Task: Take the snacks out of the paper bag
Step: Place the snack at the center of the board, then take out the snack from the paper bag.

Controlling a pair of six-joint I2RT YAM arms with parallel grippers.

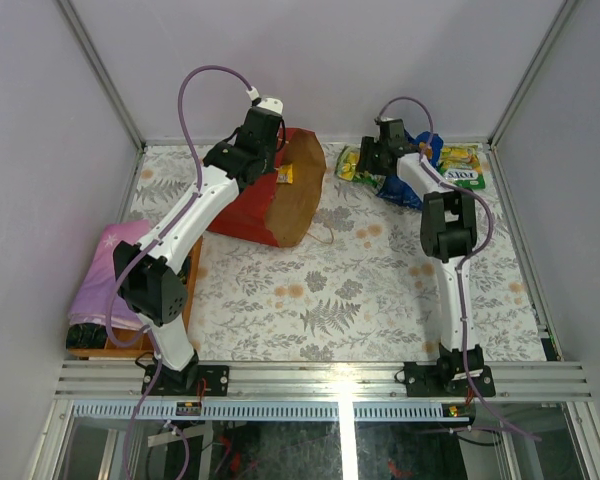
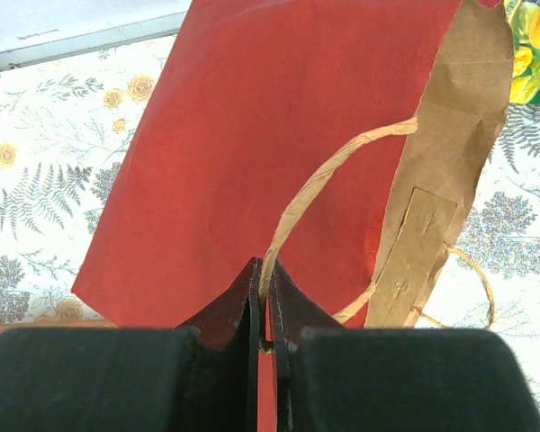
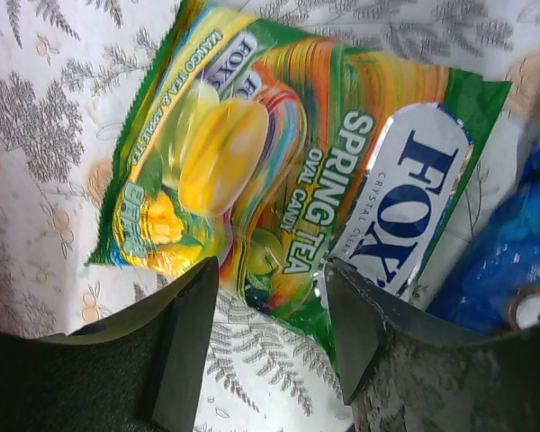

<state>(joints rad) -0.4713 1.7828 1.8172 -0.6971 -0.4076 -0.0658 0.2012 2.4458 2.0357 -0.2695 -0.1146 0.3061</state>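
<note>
The red paper bag (image 1: 250,210) lies on its side, its brown mouth (image 1: 298,195) facing right. My left gripper (image 1: 270,160) is over it, shut on a thin string handle (image 2: 324,180) above the red side (image 2: 252,135). A small yellow packet (image 1: 285,175) shows at the bag's upper rim. At the back right my right gripper (image 3: 270,315) stands open over a green-yellow candy packet (image 3: 279,162) lying flat on the table, with the packet's near edge between the fingers (image 3: 184,342). The blue chip bag (image 1: 410,185) and another green-yellow pack (image 1: 465,170) lie beside it.
A wooden tray (image 1: 192,290) with a folded purple cloth (image 1: 110,270) stands at the left edge. The bag's other handle (image 1: 325,235) lies loose on the floral tablecloth. Metal frame rails and white walls close in the back and sides.
</note>
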